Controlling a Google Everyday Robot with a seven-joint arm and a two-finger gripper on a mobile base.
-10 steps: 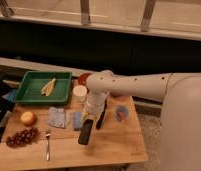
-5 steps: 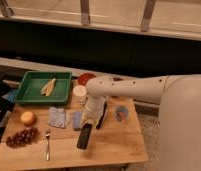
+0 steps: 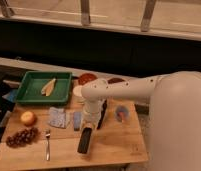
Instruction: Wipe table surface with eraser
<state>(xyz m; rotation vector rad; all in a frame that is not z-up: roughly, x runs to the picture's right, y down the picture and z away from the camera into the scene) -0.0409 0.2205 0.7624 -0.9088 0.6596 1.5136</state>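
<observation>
dark low wall point(image 3: 99, 47) behind, pale railing posts point(image 3: 85, 12) above, dim light

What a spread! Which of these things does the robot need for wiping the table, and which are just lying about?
In use: eraser, gripped by the gripper over mid-table; table surface.
Lying about: green tray, grapes, fork, blue pad, round fruit.

Dim warm indoor light, soft blur throughout.

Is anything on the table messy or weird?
Nothing looks spilled or broken. The gripper, its jaws shut on the black eraser, is over the middle of the table surface, just right of the blue pad.
</observation>
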